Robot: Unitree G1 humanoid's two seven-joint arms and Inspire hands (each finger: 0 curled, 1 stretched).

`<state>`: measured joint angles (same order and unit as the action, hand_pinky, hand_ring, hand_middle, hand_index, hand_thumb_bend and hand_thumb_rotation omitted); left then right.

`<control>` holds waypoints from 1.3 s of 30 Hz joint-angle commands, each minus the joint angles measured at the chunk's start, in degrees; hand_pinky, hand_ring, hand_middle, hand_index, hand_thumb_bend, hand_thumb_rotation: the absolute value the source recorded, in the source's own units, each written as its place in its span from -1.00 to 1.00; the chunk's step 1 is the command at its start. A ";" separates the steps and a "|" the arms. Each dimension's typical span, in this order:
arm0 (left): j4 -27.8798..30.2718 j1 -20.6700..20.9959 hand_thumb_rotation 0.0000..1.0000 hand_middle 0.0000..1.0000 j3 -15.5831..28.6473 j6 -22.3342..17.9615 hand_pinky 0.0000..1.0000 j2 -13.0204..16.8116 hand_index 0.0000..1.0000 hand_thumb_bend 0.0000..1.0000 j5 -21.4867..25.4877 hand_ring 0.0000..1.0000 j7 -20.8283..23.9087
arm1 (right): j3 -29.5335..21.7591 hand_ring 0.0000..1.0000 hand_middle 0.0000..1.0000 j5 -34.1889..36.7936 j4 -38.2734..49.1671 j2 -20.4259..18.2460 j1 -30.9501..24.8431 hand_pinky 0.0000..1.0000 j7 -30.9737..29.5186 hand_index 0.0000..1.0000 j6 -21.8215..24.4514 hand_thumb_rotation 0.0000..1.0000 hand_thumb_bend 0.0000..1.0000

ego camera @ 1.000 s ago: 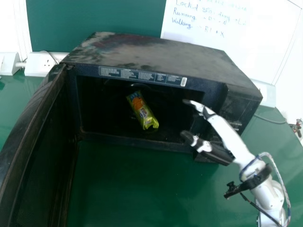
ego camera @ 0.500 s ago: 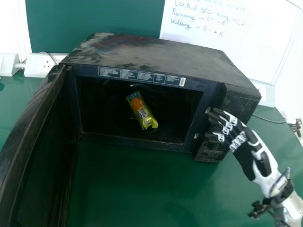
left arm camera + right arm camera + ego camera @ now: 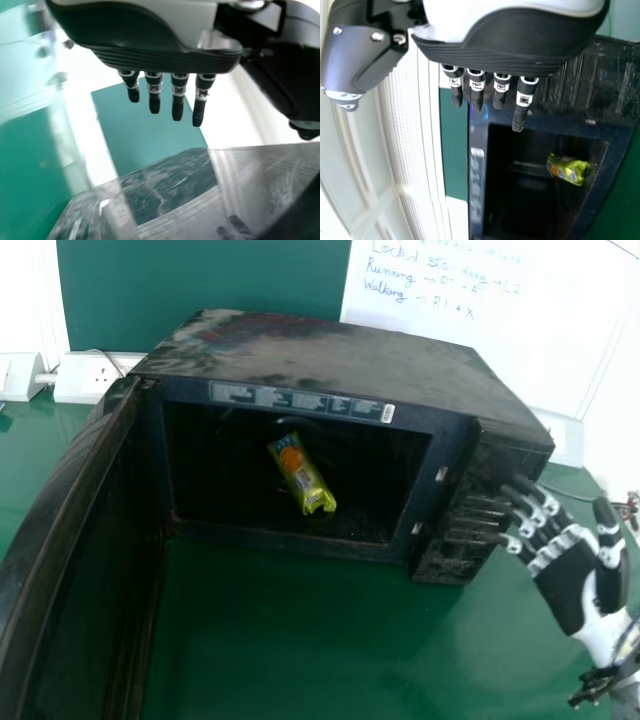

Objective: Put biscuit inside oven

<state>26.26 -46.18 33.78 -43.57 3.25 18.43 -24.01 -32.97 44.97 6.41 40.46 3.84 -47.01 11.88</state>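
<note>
Biscuit packet [image 3: 301, 475]: lies inside the oven cavity [image 3: 370, 465], set slantwise, nearer end toward the opening. Nothing holds it.
Packet position, change: none across the head view frames; it keeps the same place and slant.
Oven [image 3: 330, 355]: stands on the green table [image 3: 280, 630], mouth facing the robot.
Oven door [image 3: 85, 530]: swung wide open on the robot's left, unchanged.
Control panel [image 3: 455, 540]: to the right of the opening. Fingertips are close to its outer side; contact cannot be confirmed.
Right hand [image 3: 568, 580]: moves from in front of the opening, across the panel, to the oven's right side. The palm now faces the head camera.
Right fingers [image 3: 521, 110]: released, extended, grasping nothing.
Left hand [image 3: 165, 60]: at the top of its wrist view, holding nothing. Fingers [image 3: 178, 100] are released and straight.
Meaning for task: placement is judged complete. The hand's clearance from the opening marks the packet as let go.
Head view, contribution: gives the open door, the packet's full length and the right hand's position beside the panel.
Right wrist view, contribution: gives the packet from another angle, past the fingers, with the cavity rim around it.
Left wrist view, contribution: gives the left hand above a dark, reflective surface whose identity cannot be determined.
Next operation, judged: draw the right hand farther from the oven. Closing the door is not called for by the task wording.
Caution: fingertips could catch the panel edge and nudge the oven.
</note>
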 commanded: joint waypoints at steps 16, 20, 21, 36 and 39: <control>-13.99 4.62 1.00 0.80 -2.30 -25.96 0.67 5.48 0.83 0.81 -2.91 0.75 -0.81 | -2.98 0.93 0.99 -3.24 5.22 -0.24 -0.11 0.73 15.36 0.93 8.72 0.61 0.57; -18.09 7.69 1.00 0.76 -2.17 -32.63 0.61 6.57 0.80 0.80 -4.52 0.72 0.06 | -2.89 0.80 0.89 -3.32 5.80 -0.75 -0.09 0.60 16.44 0.86 8.80 0.53 0.50; -18.88 8.45 1.00 0.76 -1.69 -33.88 0.61 6.78 0.80 0.80 -5.32 0.72 0.26 | -2.84 0.77 0.87 -3.39 5.70 -0.85 0.00 0.60 16.48 0.85 8.69 0.56 0.51; -22.92 16.44 1.00 0.78 6.03 -46.21 0.61 6.99 0.78 0.79 -17.40 0.74 4.13 | -2.32 0.35 0.52 -3.27 6.42 -1.51 0.51 0.34 17.26 0.69 9.51 0.83 0.99; -23.78 18.33 1.00 0.76 7.76 -48.57 0.57 7.66 0.76 0.77 -18.89 0.72 4.42 | -2.12 0.24 0.43 -3.78 7.19 -1.59 0.57 0.20 18.18 0.61 9.78 0.83 0.81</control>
<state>3.27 -28.17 40.11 -91.04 10.22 0.55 -20.19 -35.35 41.39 12.79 39.09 3.95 -29.26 21.15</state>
